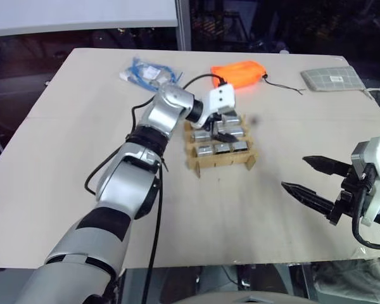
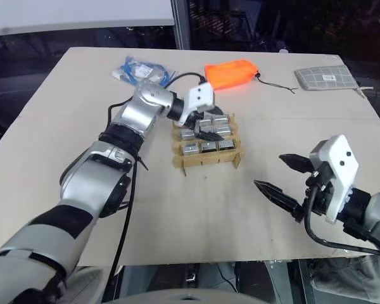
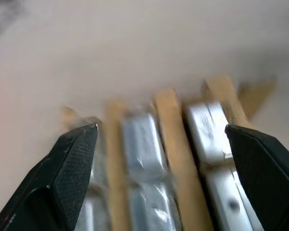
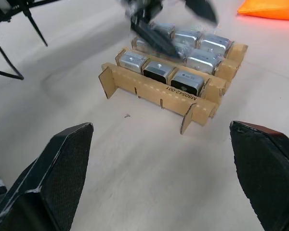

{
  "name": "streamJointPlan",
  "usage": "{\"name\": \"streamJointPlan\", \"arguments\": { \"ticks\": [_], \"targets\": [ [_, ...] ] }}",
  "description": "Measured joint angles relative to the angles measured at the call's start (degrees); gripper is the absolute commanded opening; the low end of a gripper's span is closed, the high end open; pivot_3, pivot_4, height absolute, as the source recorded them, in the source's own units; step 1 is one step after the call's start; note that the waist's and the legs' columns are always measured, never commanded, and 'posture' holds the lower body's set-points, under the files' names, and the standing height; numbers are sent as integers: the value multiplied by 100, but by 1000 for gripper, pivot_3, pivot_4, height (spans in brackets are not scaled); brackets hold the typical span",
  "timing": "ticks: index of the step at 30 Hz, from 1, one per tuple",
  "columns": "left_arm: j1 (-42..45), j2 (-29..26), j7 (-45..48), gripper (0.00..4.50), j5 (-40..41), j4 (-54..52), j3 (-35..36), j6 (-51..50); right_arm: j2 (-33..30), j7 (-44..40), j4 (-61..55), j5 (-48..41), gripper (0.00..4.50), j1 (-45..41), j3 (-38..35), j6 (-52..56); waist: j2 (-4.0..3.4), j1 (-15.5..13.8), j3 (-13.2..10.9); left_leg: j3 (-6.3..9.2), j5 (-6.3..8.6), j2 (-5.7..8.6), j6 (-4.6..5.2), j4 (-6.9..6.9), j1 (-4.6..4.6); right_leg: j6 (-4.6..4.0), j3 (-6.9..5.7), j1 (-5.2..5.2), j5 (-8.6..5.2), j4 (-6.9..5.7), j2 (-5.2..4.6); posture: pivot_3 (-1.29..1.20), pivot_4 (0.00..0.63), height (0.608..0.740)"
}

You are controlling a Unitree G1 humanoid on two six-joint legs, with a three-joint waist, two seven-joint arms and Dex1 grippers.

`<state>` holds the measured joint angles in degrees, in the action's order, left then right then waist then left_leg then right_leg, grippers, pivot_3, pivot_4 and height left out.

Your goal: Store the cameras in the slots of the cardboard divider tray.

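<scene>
Seen from the head: tray [image 1: 220, 149] mid-table [image 1: 63, 158], packed with cameras [image 1: 223, 147]. Left gripper [image 1: 220, 129] just over it, jaws apart, holding nothing. Right gripper [image 1: 309, 177] well off, wide open, empty.
Left wrist: cameras in slots under spread fingers [image 3: 67, 173].
Right wrist: front row full. Looks almost done; any empty slot can't be told.

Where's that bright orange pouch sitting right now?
In the left eye view the orange pouch lies at the table's far side, just beyond the cardboard divider tray, with the blue cable bundle to its left.
</scene>
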<state>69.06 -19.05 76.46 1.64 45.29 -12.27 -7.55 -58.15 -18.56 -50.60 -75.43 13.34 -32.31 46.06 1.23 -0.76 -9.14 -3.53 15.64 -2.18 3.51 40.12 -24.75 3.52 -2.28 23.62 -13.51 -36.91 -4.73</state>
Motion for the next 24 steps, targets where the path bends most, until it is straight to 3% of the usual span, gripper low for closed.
{"name": "streamJointPlan", "arguments": {
  "ticks": [6, 10, 14, 17, 24],
  "targets": [
    [-2119, -1149, 163, 4387, 1557, -2752, 1356, -1449, 396, -535, 315, 838, 4500, 256, 158, -264, -11, 116, 1, 6, -14, -8, -24, -7, 13, 0, 18, 5, 0, -15, 8, 0, 150, 740],
    [-4030, -1836, -422, 4387, 1776, -4310, 2158, -1692, 889, -1163, 841, 1592, 4500, 456, 321, -763, -13, 95, 3, -2, -13, 1, -24, -6, 28, 0, 24, -9, 0, -12, -7, 0, 150, 740],
    [-5487, -1765, -1138, 4387, 1767, -5026, 2680, -1575, 1118, -1785, 1391, 2268, 4500, 567, 461, -1310, -13, -20, 3, -5, -4, 5, -9, -4, 48, 0, 25, -29, 0, -3, -15, 0, 150, 740],
    [-7046, -1330, -1725, 4387, 1736, -5637, 2939, -1128, 1234, -2479, 2160, 3143, 4500, 716, 763, -2022, -12, -32, 2, -9, 2, 4, -2, -6, 71, -20, 24, -50, -12, 1, -19, 0, 150, 740],
    [-8084, -932, -2374, 4387, 1665, -6156, 2883, -566, 1489, -3216, 3014, 3977, 4500, 710, 1063, -2911, -40, -19, 18, -11, 3, 0, -2, -6, 109, -27, 23, -75, -13, -6, -22, 0, 150, 740]
  ]
}}
